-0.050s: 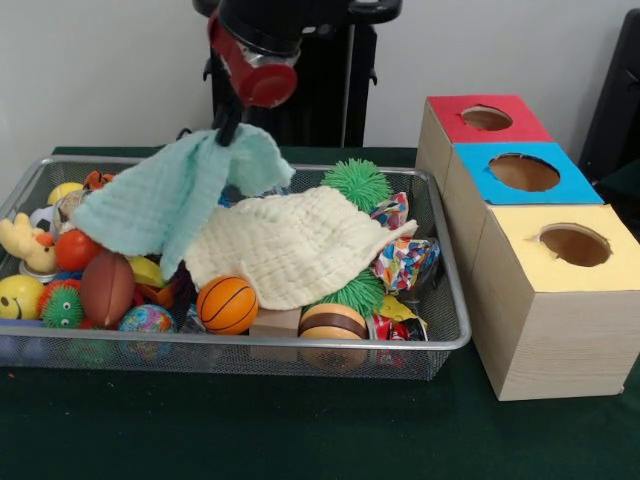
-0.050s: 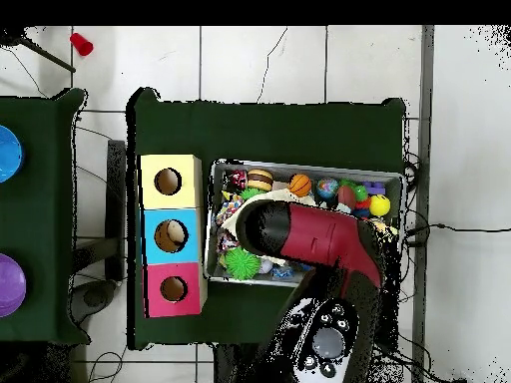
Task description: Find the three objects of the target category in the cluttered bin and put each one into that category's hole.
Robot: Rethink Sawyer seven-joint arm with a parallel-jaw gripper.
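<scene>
The hand [image 1: 229, 128] is pinched closed on the pale green cloth [image 1: 170, 195], which hangs lifted over the wire bin [image 1: 452, 330] with its lower edge draped onto the toys below the hand. The target category is not evident; the three holed boxes [image 1: 545, 290] stand well off to one side. The cloth's trailing corner could snag a toy such as the brown football [image 1: 107, 288] and drag it out over the rim.

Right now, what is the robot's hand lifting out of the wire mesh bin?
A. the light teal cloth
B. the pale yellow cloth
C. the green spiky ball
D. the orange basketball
A: in the front view the light teal cloth hangs from the hand, raised above the toys in the wire mesh bin, while the pale yellow cloth lies flat over them.
</scene>
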